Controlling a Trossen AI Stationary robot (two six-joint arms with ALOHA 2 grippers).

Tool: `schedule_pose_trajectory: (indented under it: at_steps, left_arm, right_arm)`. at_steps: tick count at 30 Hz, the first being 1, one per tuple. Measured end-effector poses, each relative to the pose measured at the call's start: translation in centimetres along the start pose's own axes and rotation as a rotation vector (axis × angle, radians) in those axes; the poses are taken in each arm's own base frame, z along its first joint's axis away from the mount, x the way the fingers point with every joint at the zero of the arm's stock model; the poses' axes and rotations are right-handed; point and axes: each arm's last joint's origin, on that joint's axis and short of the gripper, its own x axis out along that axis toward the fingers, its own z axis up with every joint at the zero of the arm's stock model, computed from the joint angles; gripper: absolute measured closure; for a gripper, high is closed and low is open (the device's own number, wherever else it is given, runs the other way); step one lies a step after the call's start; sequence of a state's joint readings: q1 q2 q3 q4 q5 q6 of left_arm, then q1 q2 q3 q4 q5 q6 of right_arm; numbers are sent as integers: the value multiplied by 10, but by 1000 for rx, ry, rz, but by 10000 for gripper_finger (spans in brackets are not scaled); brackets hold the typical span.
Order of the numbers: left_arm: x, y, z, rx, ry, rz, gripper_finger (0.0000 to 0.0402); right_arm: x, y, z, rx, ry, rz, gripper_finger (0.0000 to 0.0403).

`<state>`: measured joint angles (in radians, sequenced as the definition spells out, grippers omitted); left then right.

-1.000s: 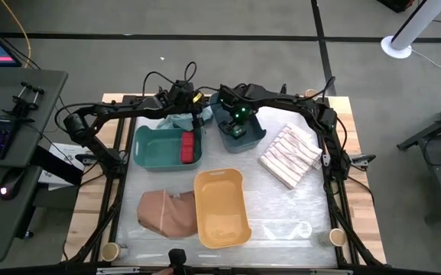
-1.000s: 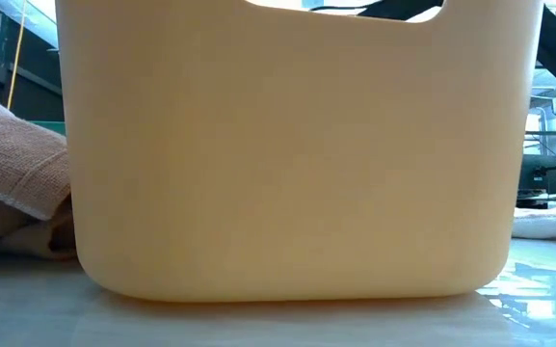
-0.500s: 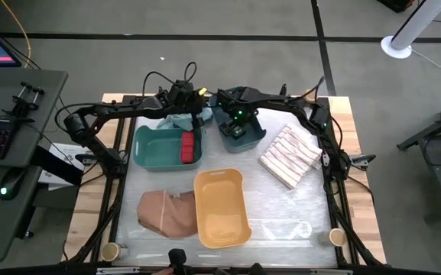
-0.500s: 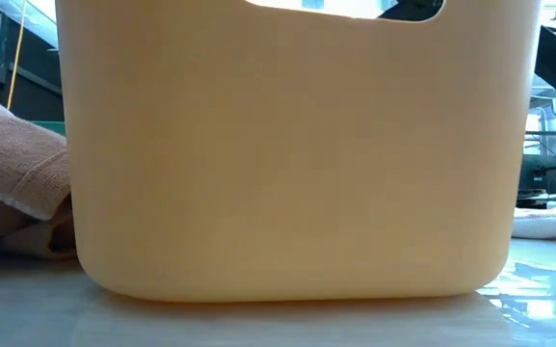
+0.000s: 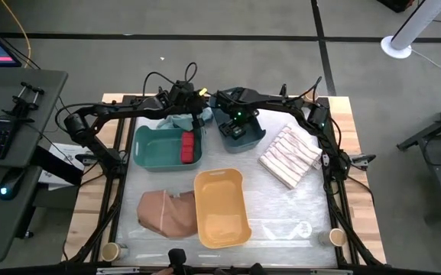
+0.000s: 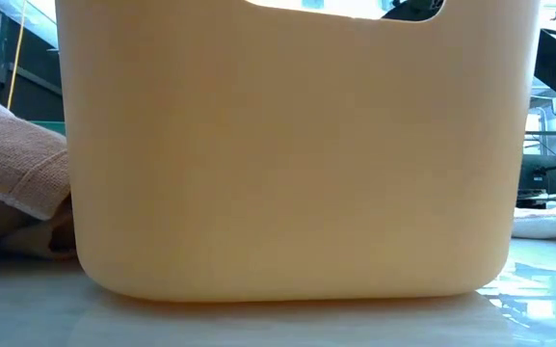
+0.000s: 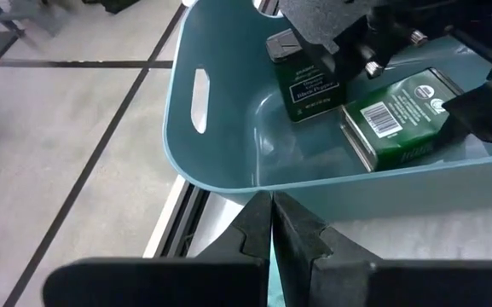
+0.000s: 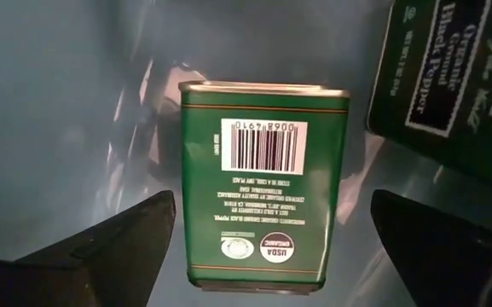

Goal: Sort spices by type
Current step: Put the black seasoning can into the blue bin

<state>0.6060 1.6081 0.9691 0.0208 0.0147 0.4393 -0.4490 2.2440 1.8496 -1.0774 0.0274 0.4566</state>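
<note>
Spices sit binned: two green pepper tins [image 7: 395, 125] in the blue bin [image 5: 252, 137], red boxes [image 5: 188, 147] in the green bin [image 5: 150, 149]. Right gripper [image 8: 263, 223] hangs wide open over one tin, empty; left gripper [image 7: 271, 223] is closed.

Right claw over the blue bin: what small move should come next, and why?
Probably close the right claw on the green tin in the blue bin. Its fingers stand wide apart on either side of the green tin, which lies flat on the bin floor beside another tin, not yet gripped.
</note>
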Motion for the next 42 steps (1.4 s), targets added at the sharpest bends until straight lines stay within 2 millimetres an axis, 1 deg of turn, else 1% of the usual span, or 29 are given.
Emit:
schedule_pose_trajectory:
  at_steps: [3,6,10,15,18,22,23,25,27,30,34,38,42]
  left_arm:
    - [0,0,0,0,0,-1,401]
    - [0,0,-1,5,6,-3,401]
    - [1,-1,-3,7,23,-9,401]
    - [1,-1,-3,6,18,-6,401]
    - [1,-1,-3,10,20,-8,401]
    - [1,-2,-3,42,20,-9,401]
    - [1,-1,-2,59,18,-3,401]
    - [-1,1,0,98,7,26,401]
    - [-5,3,4,131,1,61,401]
    - [-10,7,8,165,-12,97,401]
    - [-17,9,12,169,-35,116,401]
    - [-30,12,21,178,-75,160,401]
    - [-45,11,31,189,-142,173,401]
  right_arm:
    - [0,-3,0,41,18,17,13]
    - [7,-5,2,74,54,44,13]
    - [23,-2,1,71,96,41,14]
    - [25,2,0,57,86,30,20]
    - [25,2,-2,49,102,19,52]
    - [21,0,-8,18,149,-4,134]
    - [18,0,-9,4,152,-7,149]
    - [9,0,-12,-24,148,-16,148]
    - [-4,-2,-13,-44,119,-21,148]
    - [-27,-6,-16,-56,86,-10,148]
    - [-55,-11,-19,-72,28,19,148]
    - [-81,-12,-24,-100,-12,103,140]
    - [-94,-9,-29,-138,6,247,131]
